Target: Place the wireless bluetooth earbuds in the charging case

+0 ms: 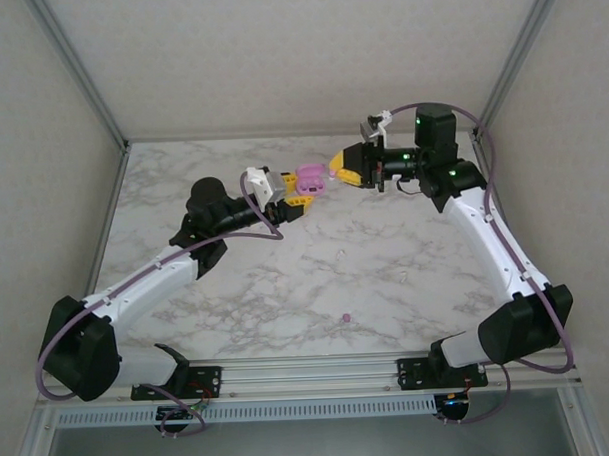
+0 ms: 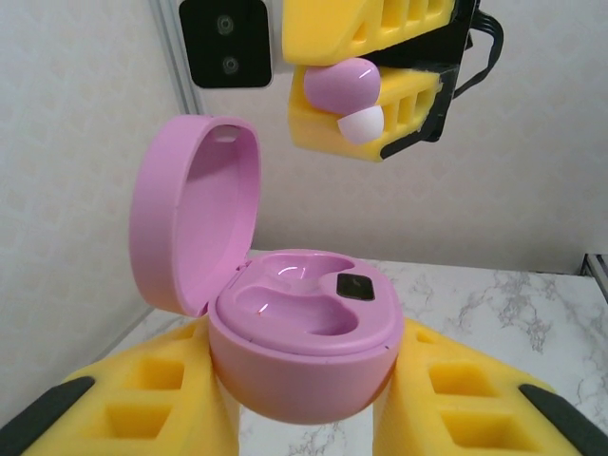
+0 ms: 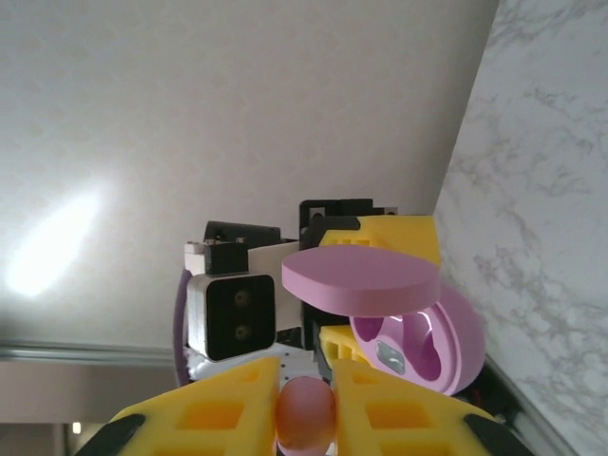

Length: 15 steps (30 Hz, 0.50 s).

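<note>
Yellow fingers (image 2: 142, 408) of the left end effector (image 1: 292, 201) pinch the open purple charging case (image 2: 304, 342) low in the frame, lid (image 2: 195, 214) tilted back so both wells (image 2: 285, 313) face up. Upper centre, the right end effector (image 1: 334, 169) pinches a purple earbud (image 2: 340, 84) just above, likely poised to seat it.

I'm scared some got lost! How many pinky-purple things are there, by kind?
case: 1
buds: 2, one bud in the right fingers, one bud loose on the table
total: 3
</note>
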Available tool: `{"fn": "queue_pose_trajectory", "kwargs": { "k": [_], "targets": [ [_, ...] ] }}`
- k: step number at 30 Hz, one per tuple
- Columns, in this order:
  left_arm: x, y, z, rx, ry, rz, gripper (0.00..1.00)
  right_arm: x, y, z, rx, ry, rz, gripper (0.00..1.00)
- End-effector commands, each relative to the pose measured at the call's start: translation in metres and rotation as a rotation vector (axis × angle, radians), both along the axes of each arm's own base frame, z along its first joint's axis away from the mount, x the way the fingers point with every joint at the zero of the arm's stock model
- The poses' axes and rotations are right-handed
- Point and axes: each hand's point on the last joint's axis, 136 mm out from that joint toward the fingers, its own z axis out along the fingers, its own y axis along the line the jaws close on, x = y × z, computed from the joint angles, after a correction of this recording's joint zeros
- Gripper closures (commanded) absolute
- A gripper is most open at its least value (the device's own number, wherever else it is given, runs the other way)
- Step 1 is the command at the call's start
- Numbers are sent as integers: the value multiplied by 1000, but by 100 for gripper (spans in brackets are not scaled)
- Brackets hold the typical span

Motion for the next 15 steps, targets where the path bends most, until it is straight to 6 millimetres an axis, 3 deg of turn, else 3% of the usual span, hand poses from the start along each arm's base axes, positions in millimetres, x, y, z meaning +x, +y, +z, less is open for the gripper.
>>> {"fn": "queue_pose_trajectory", "kwargs": {
  "k": [1, 6, 15],
  "targets": [
    [0, -1, 14, -46, -28, -24, 79, -1, 0, 19, 40, 2, 21, 81],
    [4, -3, 16, -65, -27, -27, 79, 4, -1, 14, 24, -1, -23, 81],
    [7, -7, 17, -68, -18, -33, 78, 1, 3, 12, -50, -161, -119, 81]
  ]
}}
